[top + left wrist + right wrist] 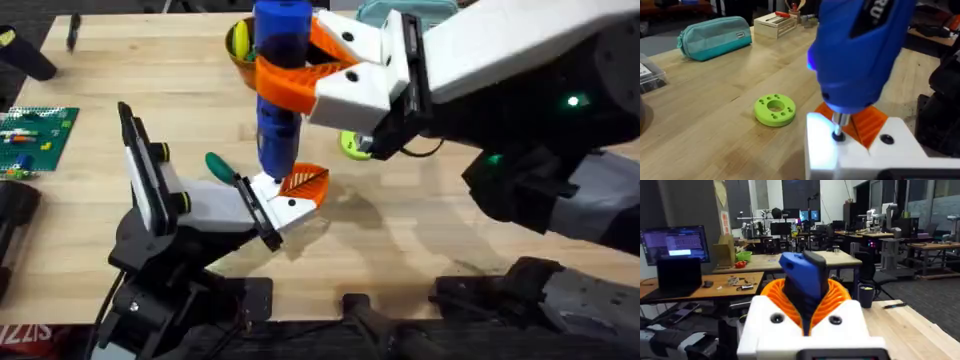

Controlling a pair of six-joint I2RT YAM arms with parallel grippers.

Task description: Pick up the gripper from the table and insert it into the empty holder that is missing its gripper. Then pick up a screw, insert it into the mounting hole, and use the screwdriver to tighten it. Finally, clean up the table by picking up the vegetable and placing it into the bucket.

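The screwdriver is standing upright over the middle of the tabletop, its blue body hanging nose-down with the thin metal bit pressing into a dark hole on top of the holder. In the left wrist view a bright light is glowing on the white block right beside the bit. The right pincer, white with orange ribbed pads, is clamping on the screwdriver's upper body, one finger on each side; from the right wrist view the blue handle is sitting squeezed between the orange pads.

The gripper is sitting in the holder just beside the bit, its orange ribbed face showing next to the driver's nose. The holder is lying at the end of the left arm, which is reaching in from the lower left; the left pincer is together.

A green-handled thing is lying just behind the holder, near the driver's nose. A green round disc with small holes is resting on the tabletop near the holder. The bucket is standing farther back, partly hidden behind the screwdriver. A teal pouch and a small wooden box are lying close together at the far edge.
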